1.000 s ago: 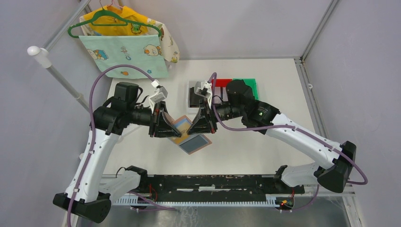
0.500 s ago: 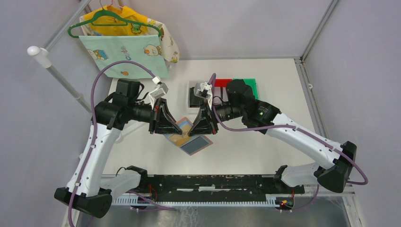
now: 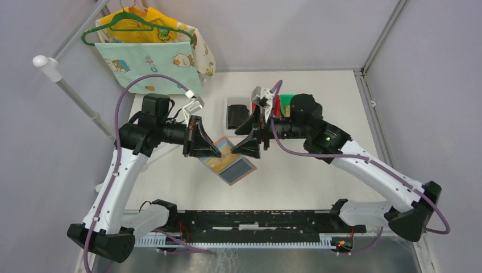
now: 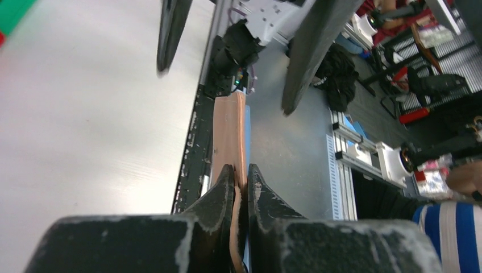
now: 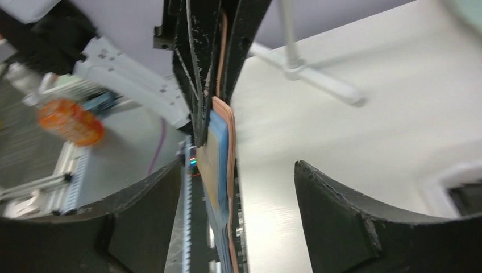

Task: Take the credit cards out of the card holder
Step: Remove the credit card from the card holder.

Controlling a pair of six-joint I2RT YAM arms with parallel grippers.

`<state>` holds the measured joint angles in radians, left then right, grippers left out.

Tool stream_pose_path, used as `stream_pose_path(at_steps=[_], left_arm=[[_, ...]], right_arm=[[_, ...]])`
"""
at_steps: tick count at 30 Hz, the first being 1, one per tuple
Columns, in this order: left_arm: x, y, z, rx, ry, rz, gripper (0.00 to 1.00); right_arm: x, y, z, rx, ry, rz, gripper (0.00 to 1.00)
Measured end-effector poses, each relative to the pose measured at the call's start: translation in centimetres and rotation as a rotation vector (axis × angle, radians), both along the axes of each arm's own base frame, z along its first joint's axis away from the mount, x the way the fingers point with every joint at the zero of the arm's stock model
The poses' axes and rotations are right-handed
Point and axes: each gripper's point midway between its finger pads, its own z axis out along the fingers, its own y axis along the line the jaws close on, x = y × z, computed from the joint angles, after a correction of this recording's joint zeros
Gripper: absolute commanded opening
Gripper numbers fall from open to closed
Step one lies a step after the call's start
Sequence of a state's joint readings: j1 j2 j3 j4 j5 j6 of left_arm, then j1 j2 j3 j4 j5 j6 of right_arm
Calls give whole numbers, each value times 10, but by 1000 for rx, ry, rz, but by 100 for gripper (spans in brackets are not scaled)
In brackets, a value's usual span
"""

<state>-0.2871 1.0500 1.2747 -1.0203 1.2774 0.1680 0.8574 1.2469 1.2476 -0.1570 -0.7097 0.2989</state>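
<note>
**Colleague:** How do the two arms stand?

**Me:** In the overhead view I see both arms rise from the bottom corners of the frame and bend inward, so the wrists face each other at the centre. The left gripper (image 3: 217, 154) is closed tight on the card holder (image 3: 227, 165). In its own camera, both fingers (image 4: 219, 193) pinch the pinkish-tan edge. The right gripper (image 3: 239, 142) is wide open, with one finger on each side of the card holder, and it touches nothing (its wrist view shows a gap on both sides).

**Colleague:** Where exactly is the card holder?

**Me:** It is at the centre of the frame, between the two grippers and over the white table (image 3: 318, 170). Its lower end does not rest on the table.

**Colleague:** What can you count?

**Me:** There are two arms and one card holder. The holder is unfolded and shows one golden-tan panel (image 3: 217, 163) and one blue-grey panel (image 3: 239, 169). I cannot count the credit cards, because no card stands clearly apart from the sleeves. Just above the grippers in the frame lies one black block (image 3: 236, 116). At the upper left hangs one green hanger (image 3: 136, 25) with cloths on it.
</note>
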Motion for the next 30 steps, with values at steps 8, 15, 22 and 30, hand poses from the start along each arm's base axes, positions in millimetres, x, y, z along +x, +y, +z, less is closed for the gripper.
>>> stream_pose_path(at_steps=[8, 15, 22, 30], left_arm=[[40, 0, -1, 10, 58, 200, 2], [56, -3, 8, -17, 101, 258, 2], [61, -6, 15, -38, 138, 273, 2], [61, -6, 18, -47, 157, 279, 2]], right_arm=[[18, -51, 51, 152, -141, -299, 75], [5, -39, 22, 281, 67, -255, 62], [-10, -12, -23, 268, 318, -193, 62], [-10, -9, -3, 375, 353, -183, 60]])
